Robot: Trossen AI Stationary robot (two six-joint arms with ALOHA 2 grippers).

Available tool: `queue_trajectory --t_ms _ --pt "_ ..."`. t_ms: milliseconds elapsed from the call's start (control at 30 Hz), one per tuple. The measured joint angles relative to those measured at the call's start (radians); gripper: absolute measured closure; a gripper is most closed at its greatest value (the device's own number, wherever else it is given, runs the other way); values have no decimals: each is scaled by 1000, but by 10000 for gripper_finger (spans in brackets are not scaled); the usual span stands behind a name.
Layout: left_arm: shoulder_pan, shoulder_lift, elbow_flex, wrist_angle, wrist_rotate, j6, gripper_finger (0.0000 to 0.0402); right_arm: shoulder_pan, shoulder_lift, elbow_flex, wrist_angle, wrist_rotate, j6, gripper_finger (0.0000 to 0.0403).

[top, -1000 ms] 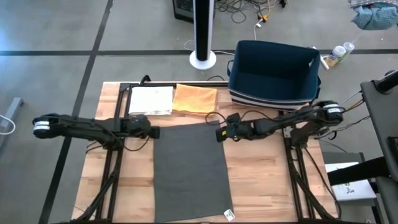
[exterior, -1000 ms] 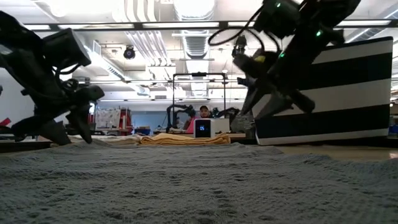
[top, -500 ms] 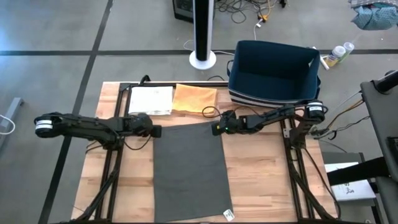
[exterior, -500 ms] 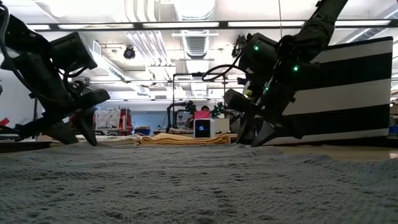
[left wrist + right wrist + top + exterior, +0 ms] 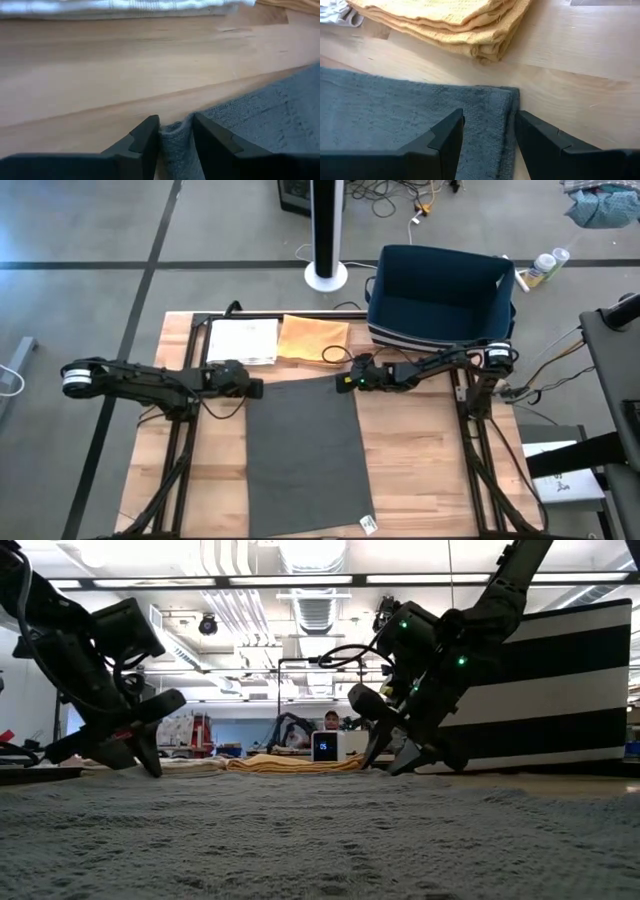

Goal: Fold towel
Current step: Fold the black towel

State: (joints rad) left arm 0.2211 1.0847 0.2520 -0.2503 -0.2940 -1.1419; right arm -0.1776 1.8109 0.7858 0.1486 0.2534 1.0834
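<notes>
A grey towel lies flat on the tabletop, reaching its near edge. The left gripper pinches the towel's far left corner; the right gripper straddles the far right corner, jaws apart.

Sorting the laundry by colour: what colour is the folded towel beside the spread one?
Yellow-orange; the folded towel shows best in the right wrist view.

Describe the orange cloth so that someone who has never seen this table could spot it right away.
Start at the wooden table and go to its far edge, left of the big dark blue bin. There lies the folded orange towel, just beyond the spread grey towel. The folded white towel beside it is similar; only this one is orange.
</notes>
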Motion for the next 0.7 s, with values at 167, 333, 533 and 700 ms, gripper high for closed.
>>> queue_trajectory --t_ms 167,333,533,700 --pt "0 -3 -4 2 -18 63 331 -1 1 -1 -4 22 -10 252" --pt "0 -2 -6 26 -46 101 391 -4 5 -3 -1 36 -10 304" --pt "0 3 -6 39 -52 109 380 -6 7 -4 14 60 -28 354" --pt "0 21 -4 46 -48 109 391 -24 2 -5 36 17 -97 330"
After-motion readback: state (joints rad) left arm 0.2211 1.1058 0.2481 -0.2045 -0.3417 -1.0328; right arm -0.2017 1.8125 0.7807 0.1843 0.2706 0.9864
